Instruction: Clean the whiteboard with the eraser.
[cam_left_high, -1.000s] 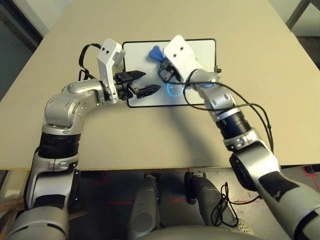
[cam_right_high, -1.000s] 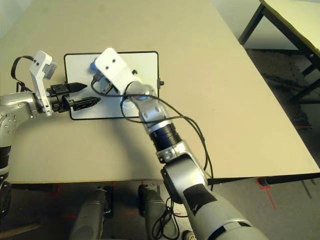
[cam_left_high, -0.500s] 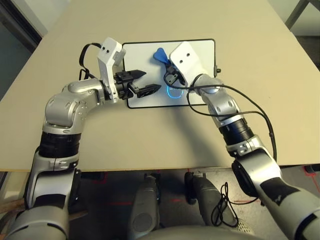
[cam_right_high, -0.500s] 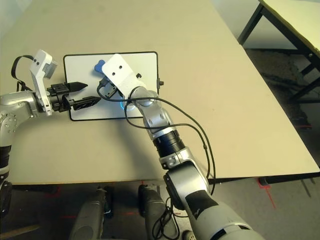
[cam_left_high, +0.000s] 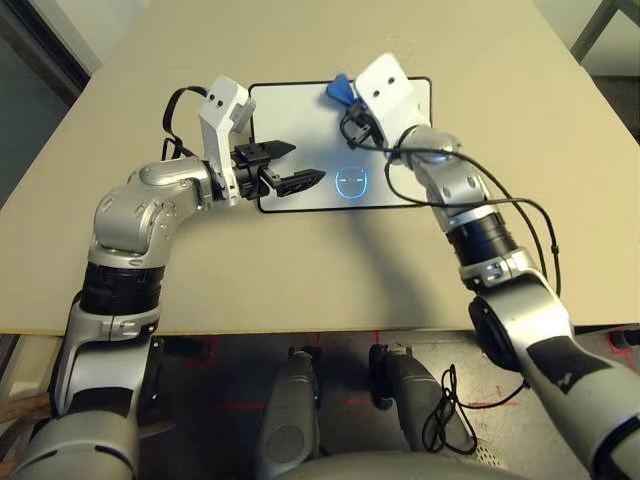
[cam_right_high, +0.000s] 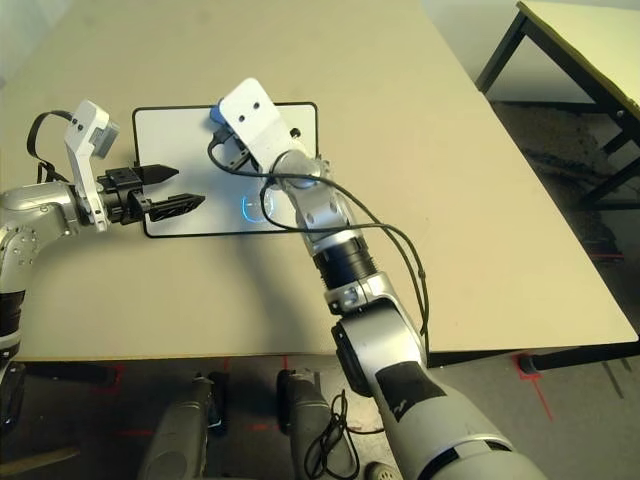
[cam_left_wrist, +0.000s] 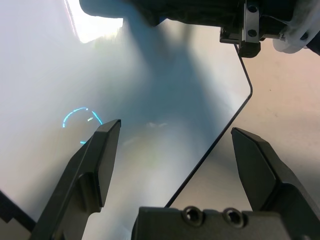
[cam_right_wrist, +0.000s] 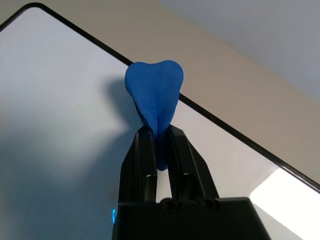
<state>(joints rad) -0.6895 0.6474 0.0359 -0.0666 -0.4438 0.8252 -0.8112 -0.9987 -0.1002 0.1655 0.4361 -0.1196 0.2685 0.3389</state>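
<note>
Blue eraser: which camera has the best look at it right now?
Right wrist view: the eraser is large, its waist pinched in the right gripper. Left eye: its far end, by the board's far edge. Right eye: just a blue sliver.

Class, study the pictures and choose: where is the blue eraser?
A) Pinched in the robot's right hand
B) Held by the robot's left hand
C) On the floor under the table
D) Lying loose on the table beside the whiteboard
A: the blue eraser is squeezed between the two black fingers of the right hand.
</note>
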